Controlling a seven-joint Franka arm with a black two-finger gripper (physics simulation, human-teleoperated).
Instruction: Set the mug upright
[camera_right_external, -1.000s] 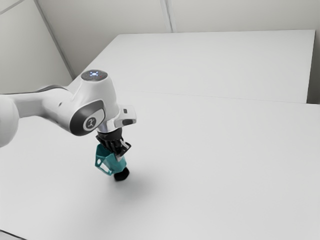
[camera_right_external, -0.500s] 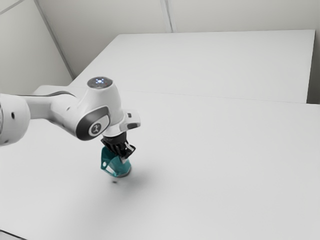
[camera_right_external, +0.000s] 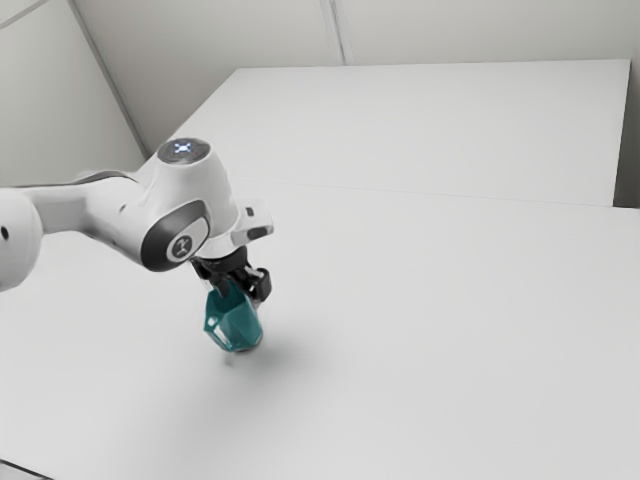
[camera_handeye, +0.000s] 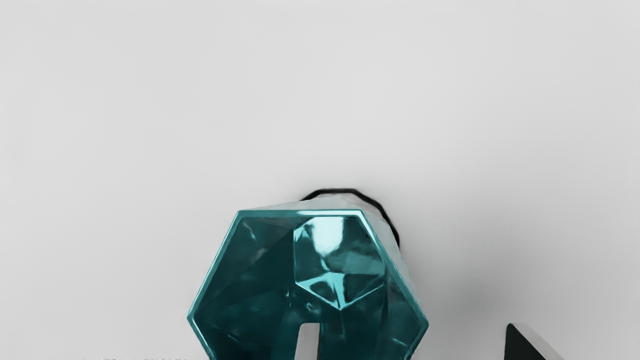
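A pale table is seen as the largest thing, with its far edge and far corners set well beyond the work. Over it the white arm is extended from the exterior view's left, and the black gripper is pointed down at its end. By the gripper the teal mug is reached at its mouth; it is placed toward the exterior view's left, well apart from the table's far edge. Its mouth is turned upward and a lean is shown, though whether the base is set flat cannot be told. The handle is turned toward the exterior view's left. The fingers are parted widely: one finger is held inside the mouth, the other finger outside, apart from the wall, so nothing is gripped. Beyond the rim, a dark edge is seen around the base.
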